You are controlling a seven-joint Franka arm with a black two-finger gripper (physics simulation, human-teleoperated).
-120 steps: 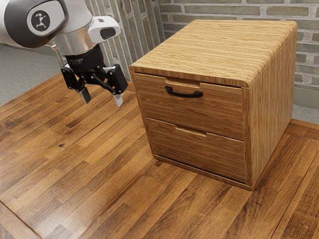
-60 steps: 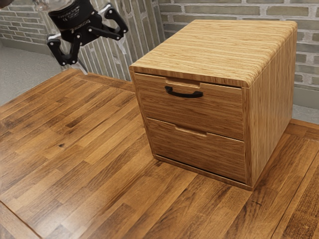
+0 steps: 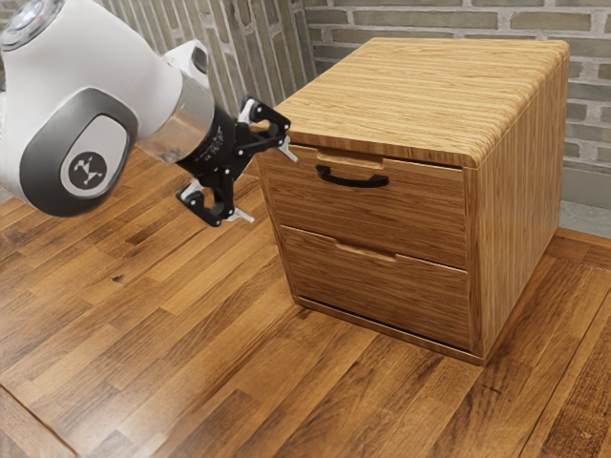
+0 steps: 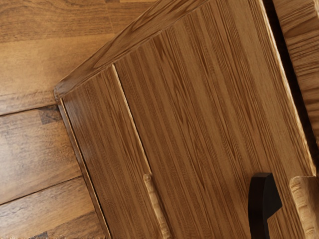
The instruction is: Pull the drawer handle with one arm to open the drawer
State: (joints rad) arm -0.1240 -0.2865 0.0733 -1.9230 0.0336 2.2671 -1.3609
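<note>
- At the upper left of the exterior view, your arm (image 3: 86,114) comes in and ends in the gripper (image 3: 263,183), which hangs just off the left front corner of the cabinet (image 3: 430,95).
- Its two fingers (image 3: 282,147) are spread wide, one above the other, with nothing between them. You hold nothing.
- The upper fingertip overlaps the cabinet's corner edge in this view. You cannot tell whether it touches the wood or sits just in front of it.
- The black handle (image 3: 351,178) sits to the right of the gripper in the frame, near the upper edge of the top drawer (image 3: 401,210). It is apart from both fingers.
- In the wrist view, one end of the handle (image 4: 261,204) shows against the drawer front, ahead of the hand and off to one side. The hand faces the cabinet but is not lined up on the bar.
- The top drawer looks shut. Its front lies flush with the lower drawer (image 3: 382,281) and the cabinet's frame, with nothing drawn out.
- On progress, none of the pull is done. You are at the approach stage, no further.
- What is left for you is to carry the hand toward the exterior view's right until the fingers straddle the handle. Then close on it and draw straight back over the table (image 3: 143,315).
</note>
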